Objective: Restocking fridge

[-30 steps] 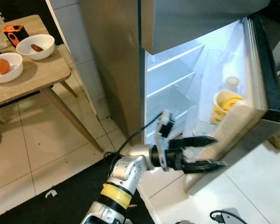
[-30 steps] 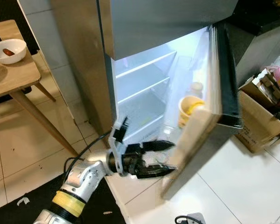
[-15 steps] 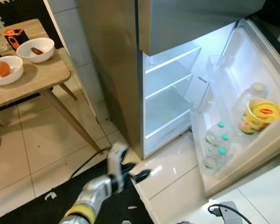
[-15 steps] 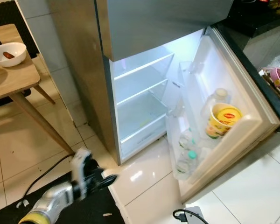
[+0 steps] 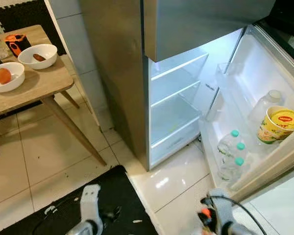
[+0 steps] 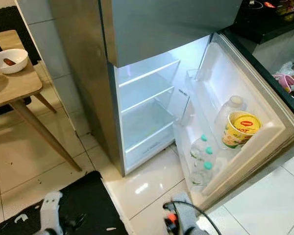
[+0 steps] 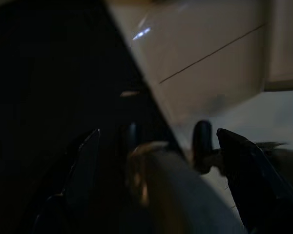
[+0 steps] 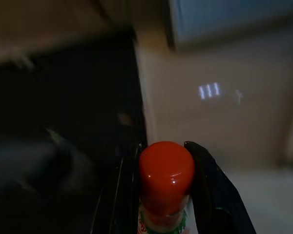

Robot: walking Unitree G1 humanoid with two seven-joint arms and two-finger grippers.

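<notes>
A bottle with a red cap (image 8: 166, 170) sits clamped between the two black fingers (image 8: 212, 195) of the right end effector (image 8: 166, 195); a bit of green and white label shows just under the cap. In the head views this end effector (image 5: 208, 220) hangs low over the pale tiled floor (image 5: 176, 191), with an orange-red spot at its tip and a black cable looping beside it. Ahead of it and slightly to its right stands the open fridge door (image 5: 264, 93), whose lower rack holds three clear bottles with teal caps (image 5: 233, 149). Higher on the door, further from the end effector, stand a yellow noodle cup (image 5: 279, 125) and a large pale jug (image 5: 267, 100) just behind it. Straight ahead and up from the end effector is the lit fridge (image 5: 176, 98), its white shelves bare.

The left end effector (image 7: 156, 161) hangs low over a black mat (image 5: 108, 196), well to the left of the right one; its fingers (image 7: 83, 170) stand apart with nothing between them. In the head view its white wrist housing (image 5: 90, 205) shows at the lower edge.

Far off to the left of both stands a wooden desk (image 5: 39, 83), carrying a white bowl with an orange fruit (image 5: 4, 76), a second white bowl with a small brown item (image 5: 37, 54), and an orange-and-black object (image 5: 15, 43) behind it.
</notes>
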